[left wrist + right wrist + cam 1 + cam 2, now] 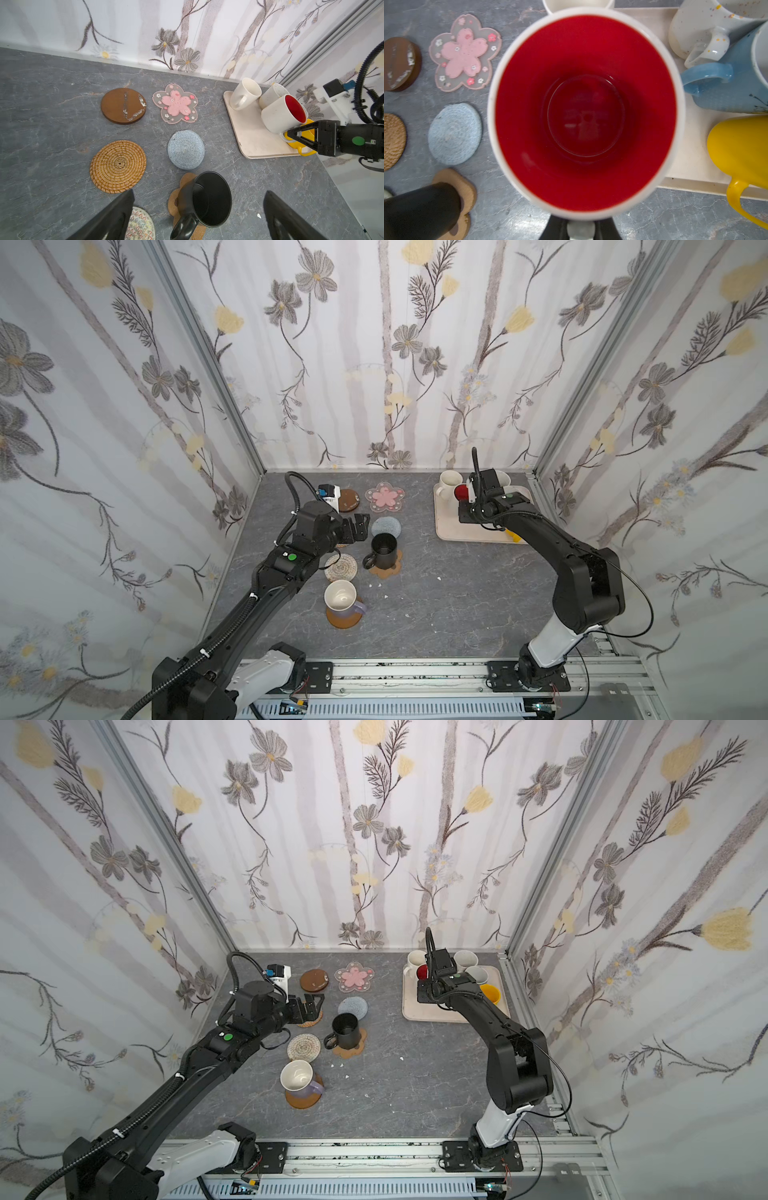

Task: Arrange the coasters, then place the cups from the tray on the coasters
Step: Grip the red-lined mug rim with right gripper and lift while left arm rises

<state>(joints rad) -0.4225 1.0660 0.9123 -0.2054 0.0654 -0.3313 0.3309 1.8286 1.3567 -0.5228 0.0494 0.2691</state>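
So the right gripper (581, 230) had its jaws pinched together on the handle of the red-lined mug (585, 116), which was glossy white ceramic outside and deep red inside. In the left wrist view that mug was tipped over with its mouth pointing back at the arm, over the tray (247, 133), a flat beige slab with rounded corners. We honestly couldn't tell whether its base touched the tray or hung clear.

Bunched close together on the tray were a plain cream mug (245, 93), a speckled cream mug (272, 95), a light blue mug (737, 87) and a yellow mug (741, 145).

The left gripper (358, 526) hung with its jaws spread wide and nothing between them, over the coiled rattan coaster (118, 166) and just beside the black mug (383, 549). That matte mug stood upright on the paw coaster (187, 178), which looked tan and corky. The lavender mug (343, 597), cream inside, sat on a smooth brown disc (345, 620).

Four more coasters lay bare on the grey marbled tabletop (436, 605):
- the pale woven round (340, 566)
- the grey-blue rope round (186, 149)
- the translucent pink flower mat (175, 104)
- the scuffed brown disc (122, 106)
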